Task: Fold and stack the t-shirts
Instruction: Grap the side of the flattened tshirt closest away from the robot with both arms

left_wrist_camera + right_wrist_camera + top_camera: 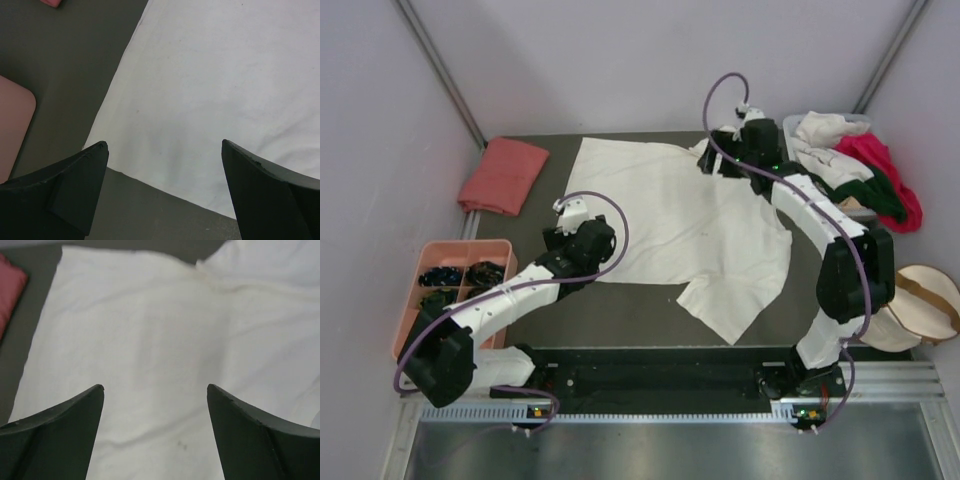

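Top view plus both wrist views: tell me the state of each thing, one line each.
Cream shirt, spread out, unfolded.
Pink shirt, folded.
Shirt pile, crumpled, unfolded.
Left pincer, open, empty.
Right pincer, open, empty.
Tray, holding dark items.

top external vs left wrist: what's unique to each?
Top external only: heap of white, magenta and dark green shirts, round beige pouch, right hand. Left wrist only: left hand close up, fingers spread wide. Both: large cream-white cotton t-shirt, pink plastic compartment tray, dark table.
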